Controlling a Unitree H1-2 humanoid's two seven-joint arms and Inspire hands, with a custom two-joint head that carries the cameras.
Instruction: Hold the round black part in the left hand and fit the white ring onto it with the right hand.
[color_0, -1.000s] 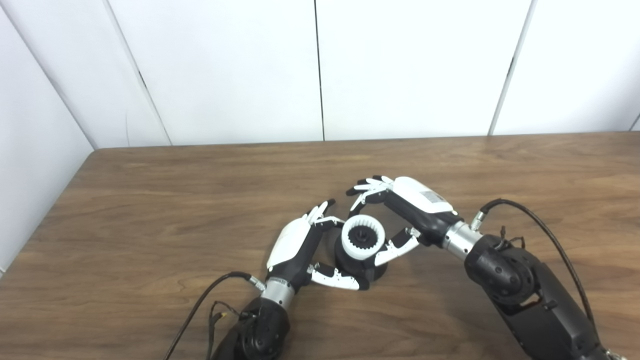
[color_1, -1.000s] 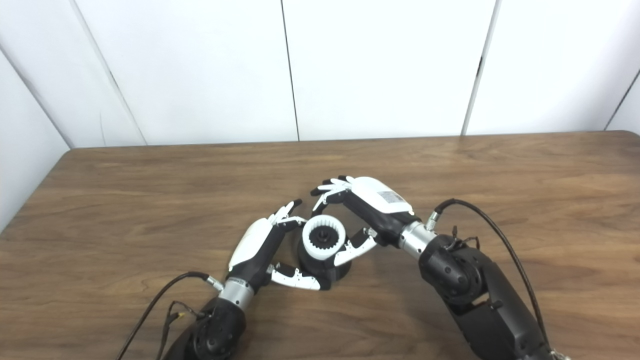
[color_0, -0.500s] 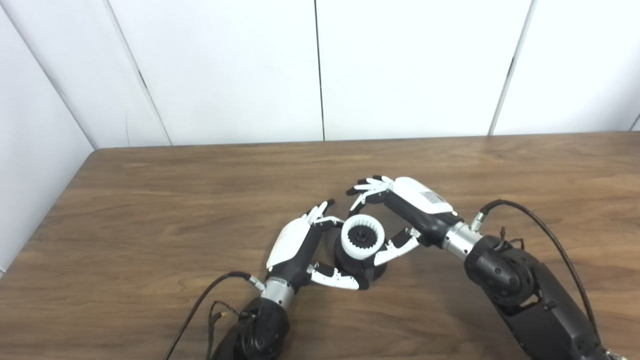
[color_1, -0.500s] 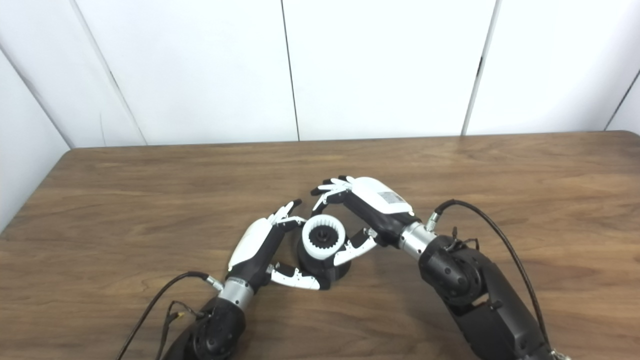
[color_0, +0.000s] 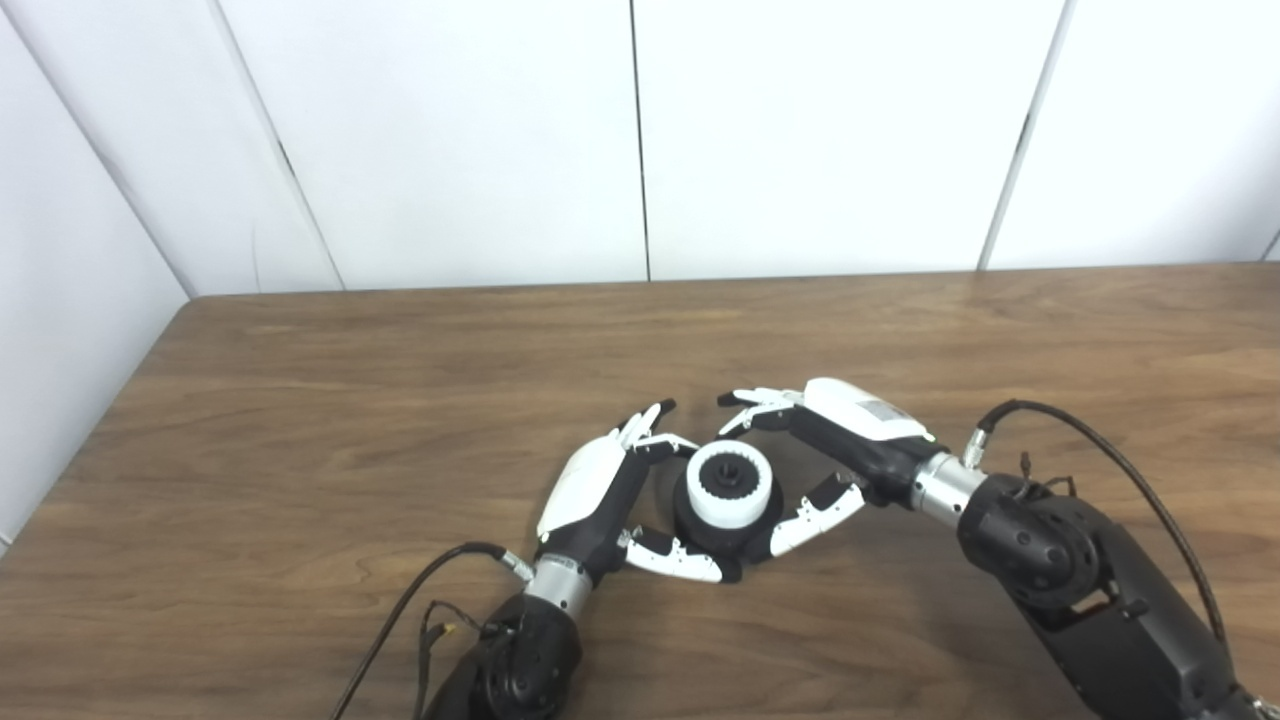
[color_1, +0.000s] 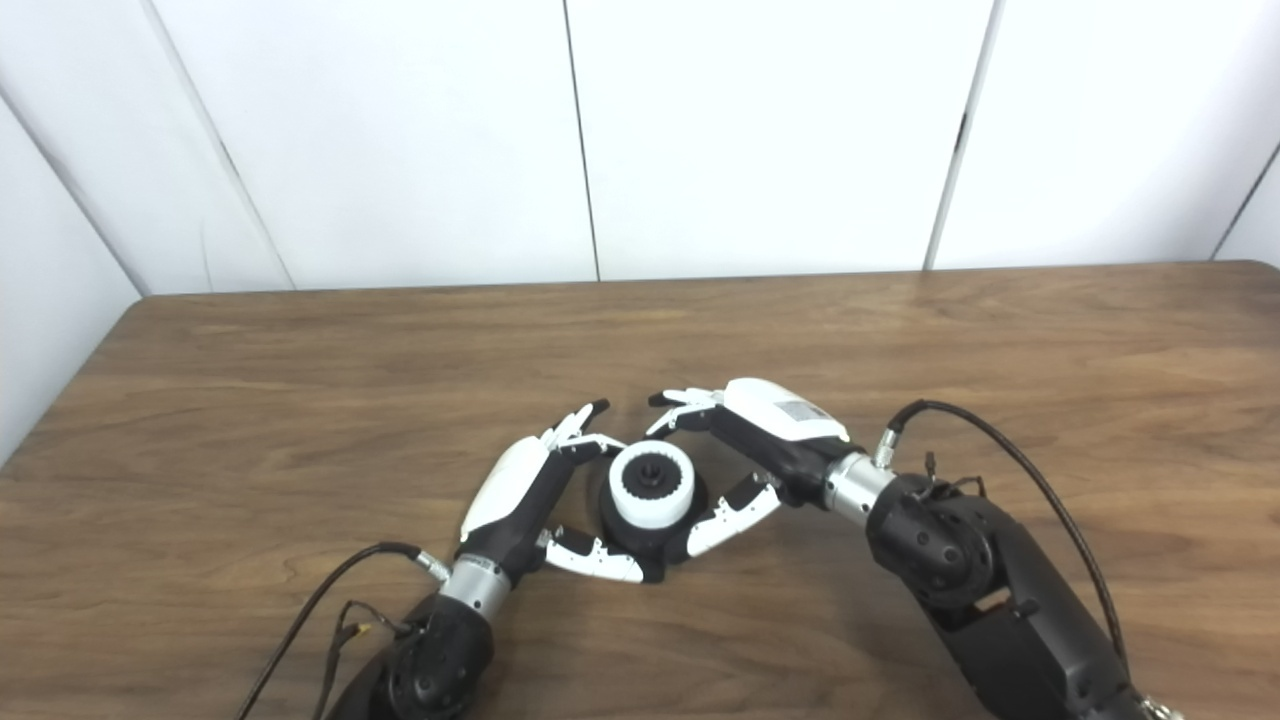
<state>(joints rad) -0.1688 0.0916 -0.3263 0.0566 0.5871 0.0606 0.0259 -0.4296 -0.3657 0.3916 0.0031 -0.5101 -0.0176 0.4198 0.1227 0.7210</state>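
The round black part (color_0: 742, 538) stands on the table near the front middle. The white ring (color_0: 731, 495) sits down over its top, with the black toothed hub showing in the ring's middle. My left hand (color_0: 605, 492) cups the part from the left, thumb against its base and fingers behind it. My right hand (color_0: 835, 448) is just right of the part with fingers and thumb spread. Its fingers are off the ring and its thumb tip is close to the base. The ring also shows in the right eye view (color_1: 652, 492).
The brown wooden table (color_0: 300, 450) reaches to a white panelled wall at the back; its left edge is near the wall on the left. Black cables (color_0: 400, 610) loop from both forearms, one by the left wrist and one over the right arm (color_0: 1090, 450).
The ring has dropped lower onto the black part and looks level. My right hand has let go of it and drawn back to the right and down. The left hand has not moved.
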